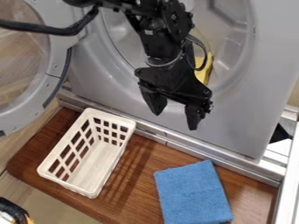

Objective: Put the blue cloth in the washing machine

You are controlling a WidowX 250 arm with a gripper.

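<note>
A brown desk with a visible wood grain lies in front of a grey washing machine, its near left corner rounded. A silvery metal rail runs at a slant between the wood and the machine's front. On the left, the machine's round door with a grey rim and a see-through middle is swung open, and the round opening is uncovered. Inside it, behind the black robot arm, is a piece of bright yellow cloth, partly hidden.

The black two-fingered claw hangs in front of the machine, below the opening, its fingers spread apart with nothing between them. The blue cloth, folded into a rough square, lies flat on the right part of the desk, outside the machine. To its left, well apart, an off-white plastic basket with rectangular holes stands upright, set at a slant.

A pale floor shows at the lower left, with a black object in the corner, and a white frame runs along the right edge.
</note>
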